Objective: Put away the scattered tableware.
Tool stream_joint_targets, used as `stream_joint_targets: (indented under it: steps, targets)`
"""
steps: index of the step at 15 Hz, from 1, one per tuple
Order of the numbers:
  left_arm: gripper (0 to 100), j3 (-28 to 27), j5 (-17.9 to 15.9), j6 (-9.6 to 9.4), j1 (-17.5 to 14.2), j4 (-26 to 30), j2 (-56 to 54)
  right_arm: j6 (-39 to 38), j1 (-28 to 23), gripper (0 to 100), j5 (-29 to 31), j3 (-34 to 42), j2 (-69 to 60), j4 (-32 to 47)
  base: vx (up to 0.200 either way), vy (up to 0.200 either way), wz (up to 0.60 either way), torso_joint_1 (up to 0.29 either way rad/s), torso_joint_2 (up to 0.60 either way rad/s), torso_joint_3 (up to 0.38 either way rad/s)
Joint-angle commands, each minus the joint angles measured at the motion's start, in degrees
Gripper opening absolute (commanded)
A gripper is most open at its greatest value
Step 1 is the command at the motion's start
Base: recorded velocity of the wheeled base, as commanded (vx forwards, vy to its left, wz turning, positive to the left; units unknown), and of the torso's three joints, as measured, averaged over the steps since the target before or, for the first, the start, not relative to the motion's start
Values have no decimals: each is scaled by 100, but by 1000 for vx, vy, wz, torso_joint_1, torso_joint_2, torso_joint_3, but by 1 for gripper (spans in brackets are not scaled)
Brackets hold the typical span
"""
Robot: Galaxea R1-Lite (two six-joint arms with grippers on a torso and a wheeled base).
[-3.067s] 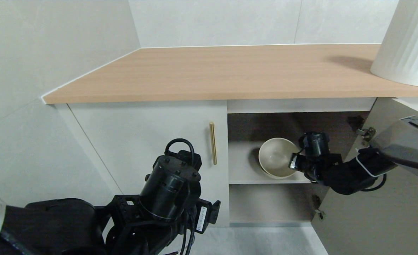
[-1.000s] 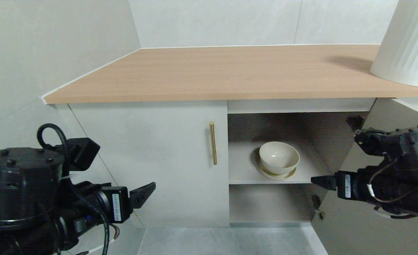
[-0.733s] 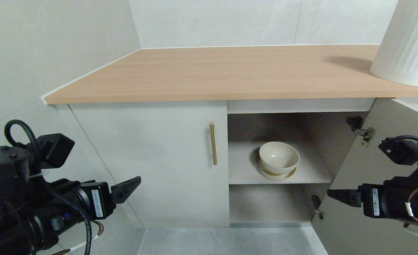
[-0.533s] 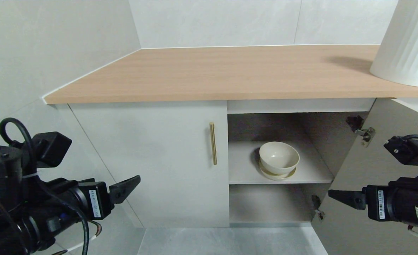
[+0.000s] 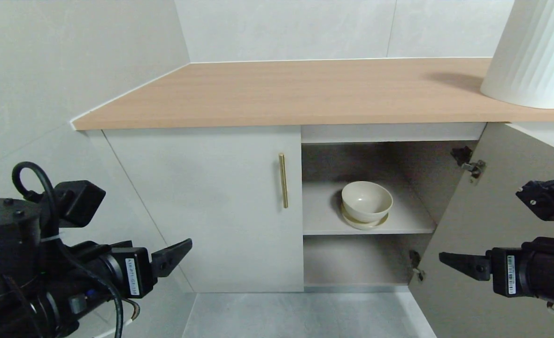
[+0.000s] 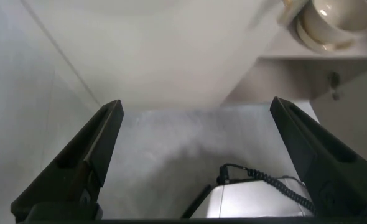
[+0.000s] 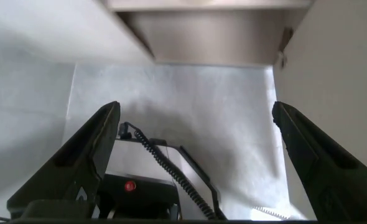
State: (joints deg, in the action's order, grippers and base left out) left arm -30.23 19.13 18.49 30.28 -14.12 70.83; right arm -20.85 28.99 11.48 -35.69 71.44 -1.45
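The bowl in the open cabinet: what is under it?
A cream plate lies under the bowl, on the upper shelf. Only its rim shows; the bowl covers its middle.

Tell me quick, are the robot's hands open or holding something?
Left gripper: open, holding nothing.
Right gripper: open, holding nothing.

Upright, empty cream ceramic bowl (image 5: 367,201) seated on a shallow round cream plate (image 5: 364,226), both at mid-depth on the upper cabinet shelf (image 5: 321,213).
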Motion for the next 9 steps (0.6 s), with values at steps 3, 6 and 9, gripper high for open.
stream_joint_targets:
  steps: [3,6,9]
  targets:
    - [100,0,3,5,-5,14,45,2,1,100,3,1,11,-4,-200,0,0,1,-2,5]
    - [100,0,-5,5,-5,14,45,2,1,100,3,1,11,4,-200,0,0,2,1,1]
    - [100,9,-5,5,4,14,63,10,1,100,3,10,2,4,-200,0,0,2,2,4]
